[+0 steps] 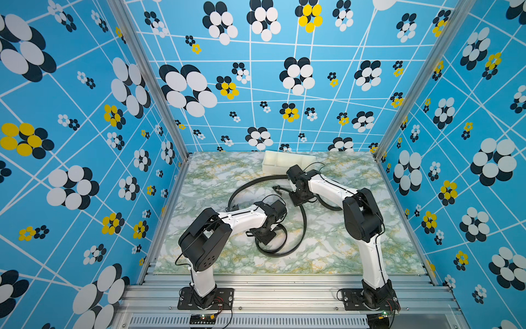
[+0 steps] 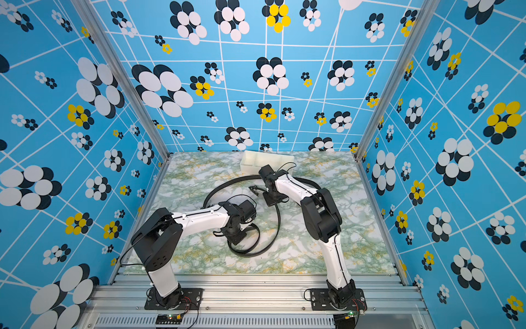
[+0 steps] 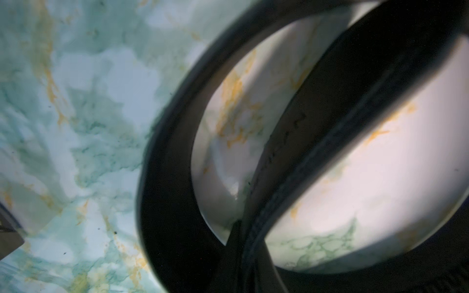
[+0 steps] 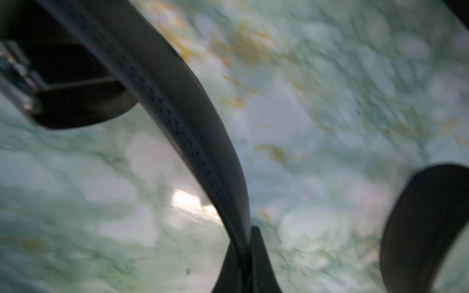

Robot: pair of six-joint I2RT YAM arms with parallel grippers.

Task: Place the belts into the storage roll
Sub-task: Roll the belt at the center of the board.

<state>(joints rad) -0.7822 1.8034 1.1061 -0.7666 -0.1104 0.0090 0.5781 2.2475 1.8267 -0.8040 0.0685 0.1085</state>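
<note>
two pincers, both clamped on the belts (image 1: 305, 225). the left pincer (image 3: 241, 243) nips a stretch standing on edge, where it curls into a small loop (image 1: 271, 253) that lies on the table (image 1: 213, 176) right beside it. the right pincer (image 4: 250, 243), further back, pinches a stretch marked with rows of small dots, holes or stitching, which rises in a curve from its tips. whether both hold one belt or each has its own, i cannot tell. the belts sprawl over the middle of the table in wide crossing arcs. one arc sweeps round behind the right wrist, and a small buckle (image 1: 277, 189) lies just beside the right pincer. the tray (image 1: 273, 166) sits at the far edge, just behind the right wrist and partly hidden by it, and no belt shows in it.

the job in hand looks like winding a belt into a coil small enough for a compartment. to do it well, keep both grips firm. let one pincer anchor the heart of the coil while the other feeds the belt round it on edge. hold enough tension that the turns stay snug, and steer clear of the buckle and the other arc.
</note>
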